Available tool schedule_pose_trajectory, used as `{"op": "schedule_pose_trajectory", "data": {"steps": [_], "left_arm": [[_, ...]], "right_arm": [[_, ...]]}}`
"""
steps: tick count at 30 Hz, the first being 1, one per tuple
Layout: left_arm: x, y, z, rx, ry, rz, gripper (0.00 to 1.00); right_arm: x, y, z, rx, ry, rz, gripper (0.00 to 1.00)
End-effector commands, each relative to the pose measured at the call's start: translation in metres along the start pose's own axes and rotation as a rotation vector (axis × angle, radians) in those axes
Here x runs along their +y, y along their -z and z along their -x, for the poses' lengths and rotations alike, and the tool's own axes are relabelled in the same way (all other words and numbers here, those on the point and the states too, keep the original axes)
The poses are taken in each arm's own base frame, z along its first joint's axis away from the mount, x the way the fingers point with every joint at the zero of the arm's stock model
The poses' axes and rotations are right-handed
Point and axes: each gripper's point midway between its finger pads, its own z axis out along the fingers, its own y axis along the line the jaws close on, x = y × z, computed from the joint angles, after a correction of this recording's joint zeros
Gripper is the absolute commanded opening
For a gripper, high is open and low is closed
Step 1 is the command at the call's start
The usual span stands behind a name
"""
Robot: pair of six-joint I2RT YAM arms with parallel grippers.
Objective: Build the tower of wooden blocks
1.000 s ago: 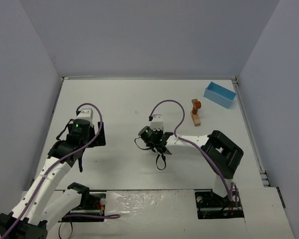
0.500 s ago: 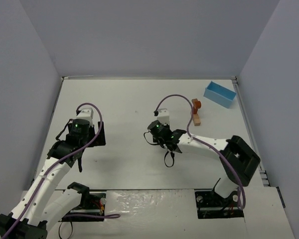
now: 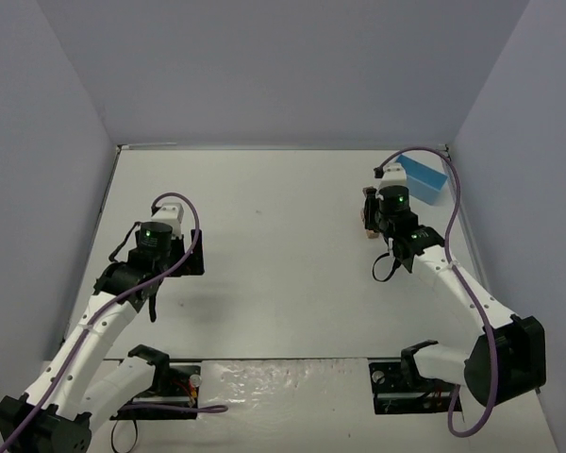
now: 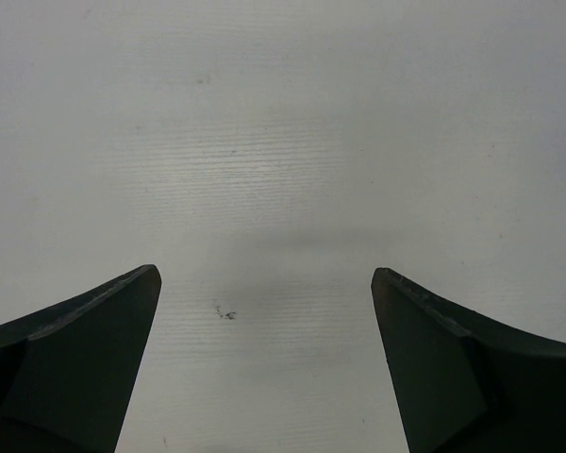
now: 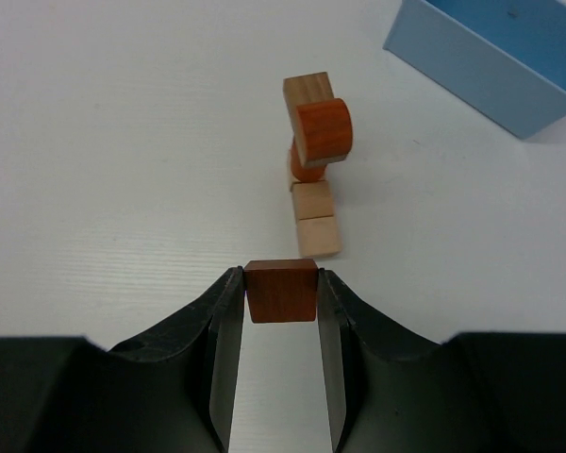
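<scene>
Clamped between the jaws of the right claw point(image 5: 279, 279) is a small reddish-brown wooden cube point(image 5: 281, 293), held square and clear of the white tabletop point(image 3: 264, 208). Just ahead of it stands the wood block tower point(image 5: 311, 202), a narrow stack of tan cubes with orange round pieces above them and a tan block at the top. The tower sits at the far right of the tabletop, near the light blue rectangular box point(image 5: 491, 66) but not touching it.

As I read it, the step in hand is the carry: the cube is being brought to the stack and is not yet placed. The next move calls for lifting it above the topmost piece, centring it and lowering gently (the round pieces look ready to roll), then letting go without nudging the column.

The left claw point(image 4: 264, 274) hangs with its jaws spread wide over bare tabletop, holding nothing.

Compared with a second ago, the right arm has swung from the middle of the tabletop out to the tower's side, while the left arm has barely shifted.
</scene>
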Motion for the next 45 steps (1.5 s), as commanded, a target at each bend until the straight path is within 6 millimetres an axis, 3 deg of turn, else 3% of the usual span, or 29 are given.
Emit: {"op": "schedule_pose_trajectory", "data": {"steps": [1, 10, 22, 45], "left_arm": [[-0.003, 0.007, 0.036, -0.115, 0.0, -0.009, 0.93], [0.007, 0.004, 0.034, -0.11, -0.01, 0.043, 0.93], [0.009, 0.001, 0.033, -0.093, -0.014, 0.056, 0.93], [0.01, -0.002, 0.032, -0.084, -0.013, 0.059, 0.93]], "right_arm": [[-0.008, -0.013, 0.006, 0.011, 0.118, 0.067, 0.0], [-0.039, -0.048, -0.004, 0.052, 0.116, 0.037, 0.0], [-0.028, -0.078, -0.018, 0.079, 0.136, 0.093, 0.0], [-0.028, -0.098, -0.023, 0.102, 0.133, 0.111, 0.0]]}}
